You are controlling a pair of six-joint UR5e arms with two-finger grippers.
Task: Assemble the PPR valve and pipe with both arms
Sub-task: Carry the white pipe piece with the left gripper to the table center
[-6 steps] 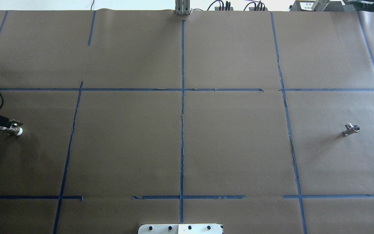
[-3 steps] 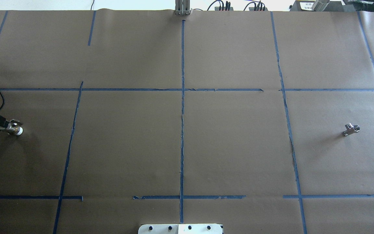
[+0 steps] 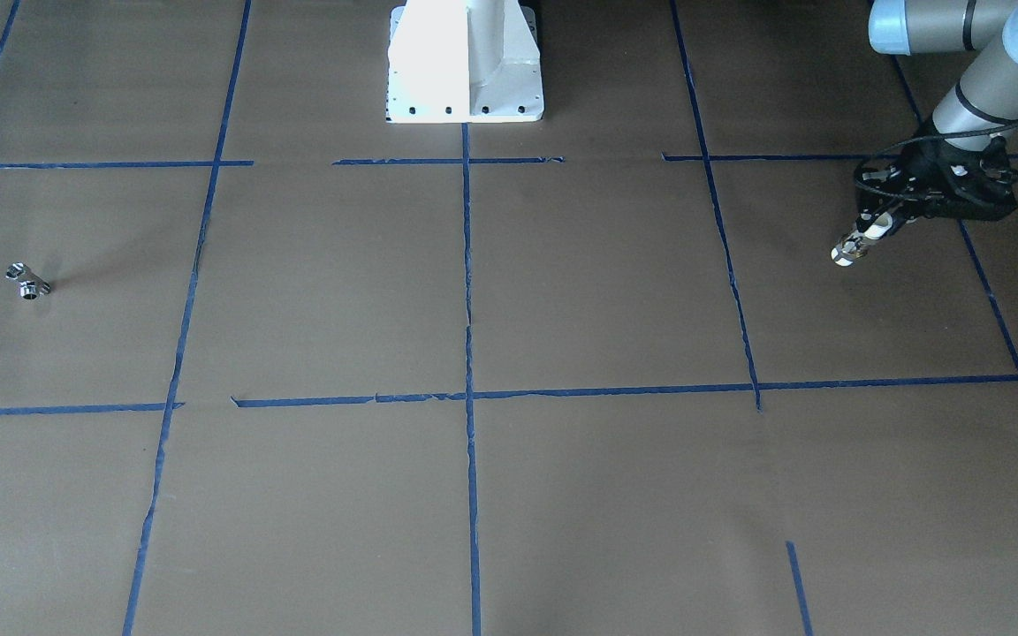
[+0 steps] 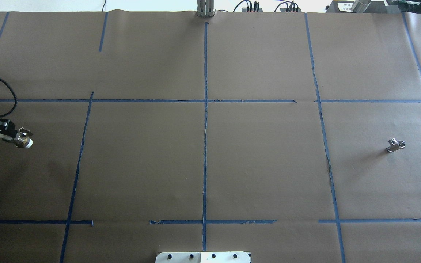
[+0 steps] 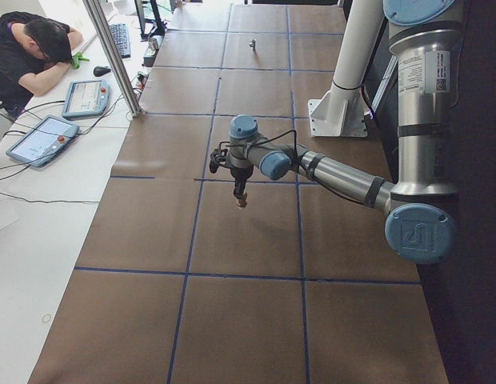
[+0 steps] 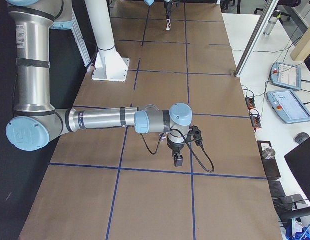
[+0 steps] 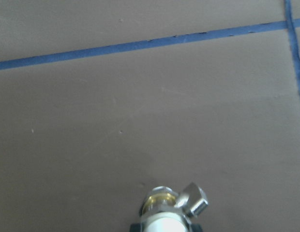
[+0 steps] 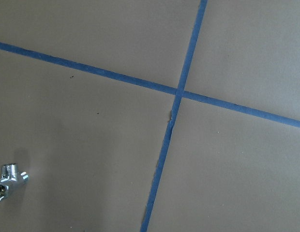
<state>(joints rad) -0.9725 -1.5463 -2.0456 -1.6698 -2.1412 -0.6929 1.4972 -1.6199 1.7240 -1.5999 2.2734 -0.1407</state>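
Observation:
The PPR valve [image 4: 24, 140], white ends and brass middle with a small lever, hangs in my left gripper [image 4: 12, 134] at the table's far left, above the brown paper. It also shows in the front view [image 3: 855, 240] and the left wrist view [image 7: 172, 209], lever to the right. The left gripper [image 3: 882, 221] is shut on it. The pipe [image 4: 394, 145], a small chrome fitting, lies alone at the far right [image 3: 27, 281] and shows low left in the right wrist view [image 8: 7, 180]. My right gripper [image 6: 178, 161] hovers over the table; I cannot tell if it is open.
Blue tape lines [image 4: 205, 109] divide the brown paper into squares. The white pedestal [image 3: 465, 62] stands at the robot's edge, middle. An aluminium post [image 4: 205, 9] and cables sit at the far edge. An operator [image 5: 36, 48] and tablets are beside the table.
My left gripper with the valve has shifted a little to the right and away from the robot, and its shadow now lies further from it. The pipe has not moved.

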